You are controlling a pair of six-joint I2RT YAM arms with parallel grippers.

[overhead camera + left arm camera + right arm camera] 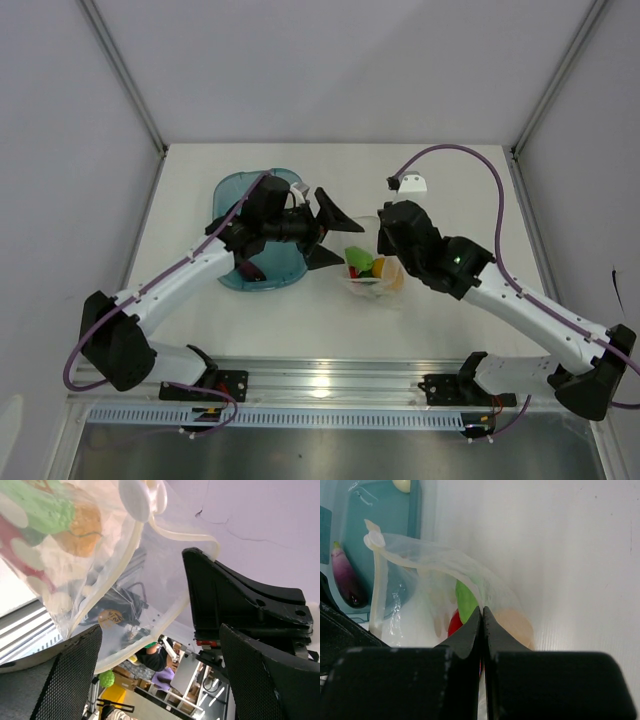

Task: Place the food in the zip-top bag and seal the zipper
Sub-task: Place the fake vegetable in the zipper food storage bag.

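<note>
While right tool (482,610) pinches zip-top bag (380,272) | mouth faces spread left tool (345,243)

Pale grey walls (330,60) enclose a white table (300,320) edged in front by a metal rail (330,380).

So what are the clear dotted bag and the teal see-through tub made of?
Clear dotted bag: probably thin soft plastic film, glossy; it crinkles, and the toy foods show through. Teal see-through tub: likely rigid translucent plastic, smooth; it keeps its shape.
</note>
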